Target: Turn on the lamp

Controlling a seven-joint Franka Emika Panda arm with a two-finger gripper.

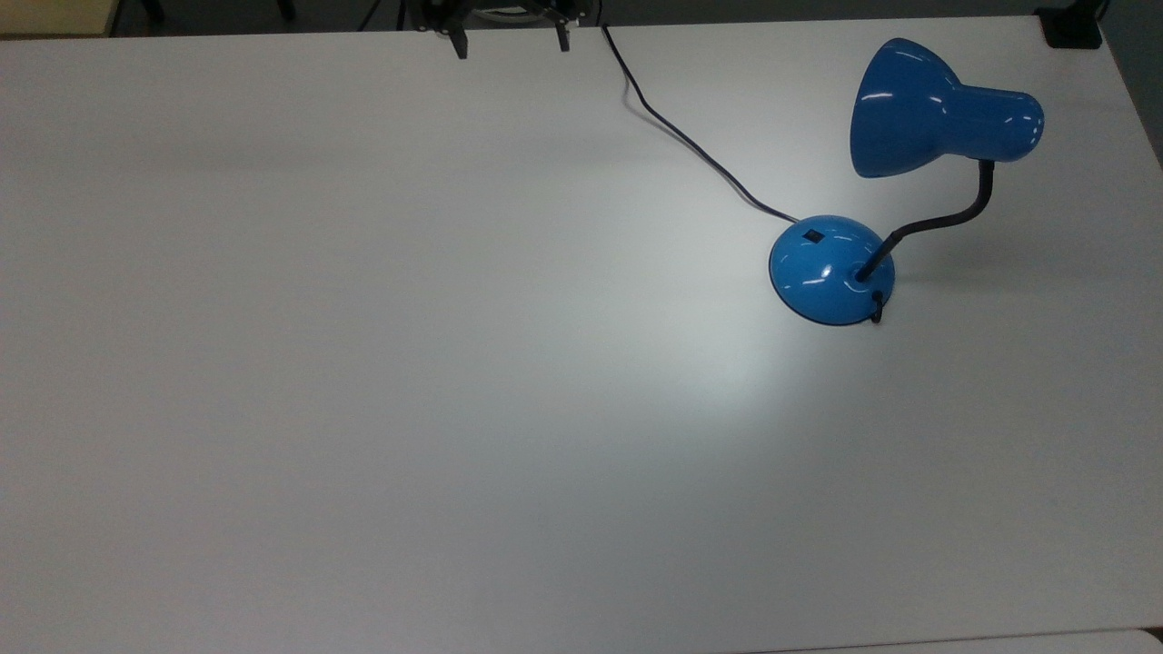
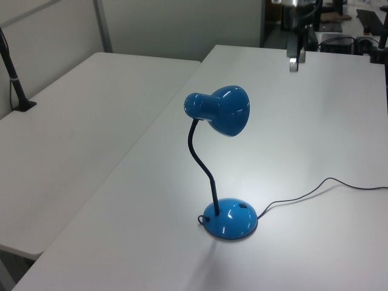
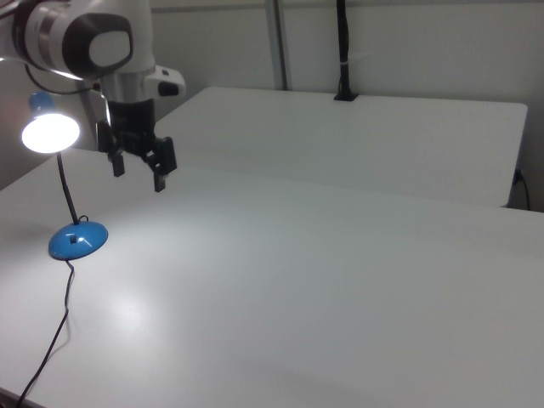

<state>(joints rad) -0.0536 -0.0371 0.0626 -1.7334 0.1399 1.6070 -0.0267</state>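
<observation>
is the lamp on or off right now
On. The lamp shade's mouth glows bright white in the right view, and a pool of light lies on the table.

I count one lamp (image 1: pixel 918 173) on my bench (image 1: pixel 363 363). It has one shade (image 1: pixel 940 113), one bent neck (image 1: pixel 945 218), one round base (image 1: pixel 829 271), one small black switch (image 1: pixel 812 237) on that base, and one thin cord (image 1: pixel 690 145). Benches counted: two, mine and a second one (image 2: pixel 79 139) beside it. I have one pair of jaws, with two fingers (image 3: pixel 160 166) showing apart.
</observation>
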